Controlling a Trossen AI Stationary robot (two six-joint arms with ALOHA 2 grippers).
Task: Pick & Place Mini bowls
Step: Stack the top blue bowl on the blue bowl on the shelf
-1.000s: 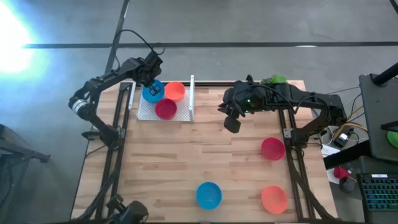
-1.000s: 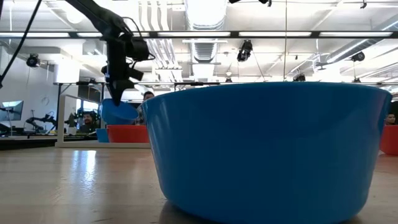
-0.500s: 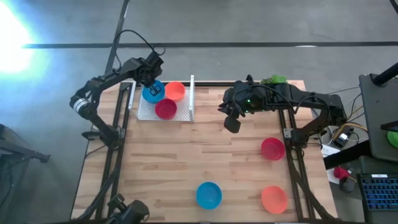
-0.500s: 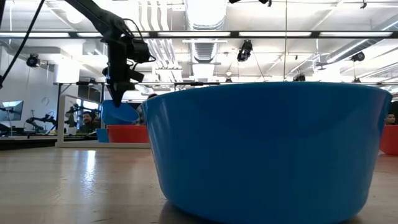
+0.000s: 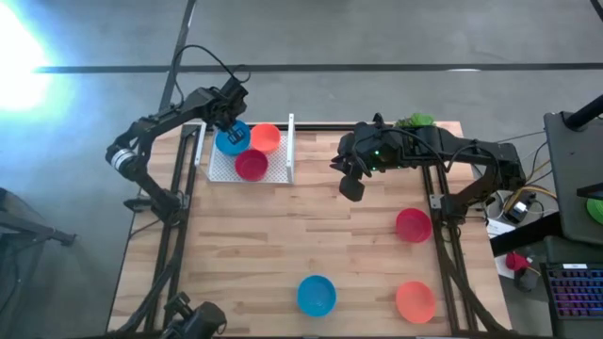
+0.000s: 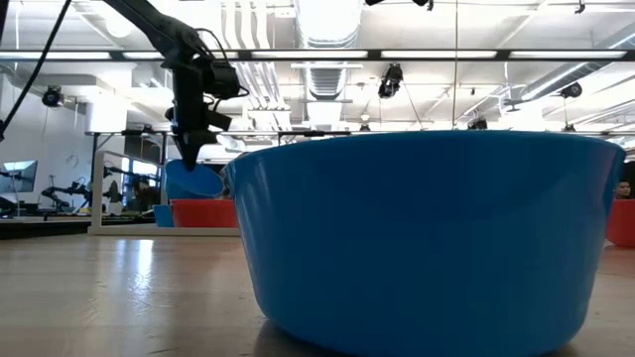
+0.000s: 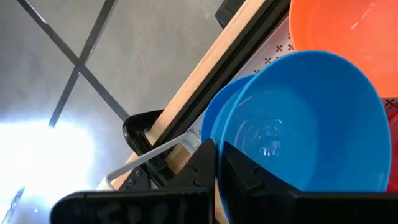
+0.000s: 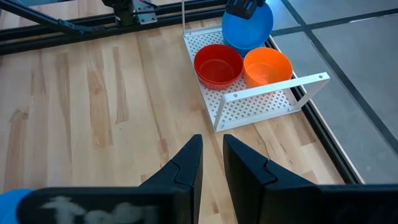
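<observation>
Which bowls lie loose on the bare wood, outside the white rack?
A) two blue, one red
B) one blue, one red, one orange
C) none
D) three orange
B: the high view shows a blue bowl, a red bowl and an orange bowl on the table.

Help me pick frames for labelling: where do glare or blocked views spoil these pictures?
High view: white glare on the floor at upper left. Low view: the near blue bowl fills most of the picture. Left wrist view: bright glare patch on the floor.
</observation>
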